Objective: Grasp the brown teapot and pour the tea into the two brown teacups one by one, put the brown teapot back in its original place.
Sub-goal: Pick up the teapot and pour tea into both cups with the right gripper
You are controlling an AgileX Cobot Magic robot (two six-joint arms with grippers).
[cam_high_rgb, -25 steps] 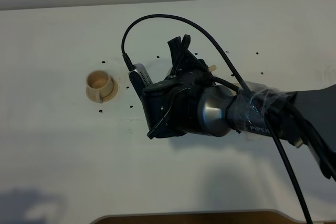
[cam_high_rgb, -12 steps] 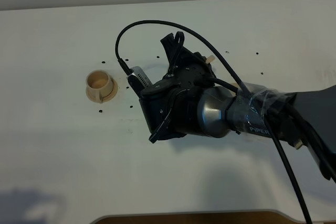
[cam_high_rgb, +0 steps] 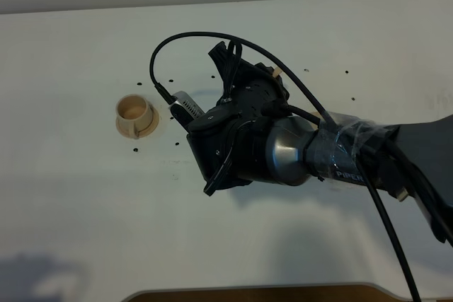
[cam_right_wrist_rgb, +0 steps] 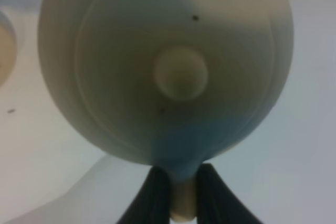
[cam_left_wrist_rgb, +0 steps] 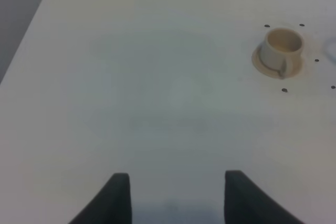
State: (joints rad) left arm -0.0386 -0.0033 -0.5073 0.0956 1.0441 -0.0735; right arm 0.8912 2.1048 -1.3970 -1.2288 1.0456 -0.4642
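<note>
Beige teapot (cam_right_wrist_rgb: pixel 168 66) hangs by its handle in the right tool (cam_right_wrist_rgb: pixel 182 182), pinched tight; the cup (cam_high_rgb: pixel 136 116) stands apart to its left. Left tool (cam_left_wrist_rgb: pixel 177 182) gapes, empty.

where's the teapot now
The brown teapot fills the right wrist view, held in the jaws of the right gripper; overhead it hides under that arm, right of the teacup.

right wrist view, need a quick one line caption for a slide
Right gripper shut on the handle of the teapot, lid knob facing the camera.
</note>
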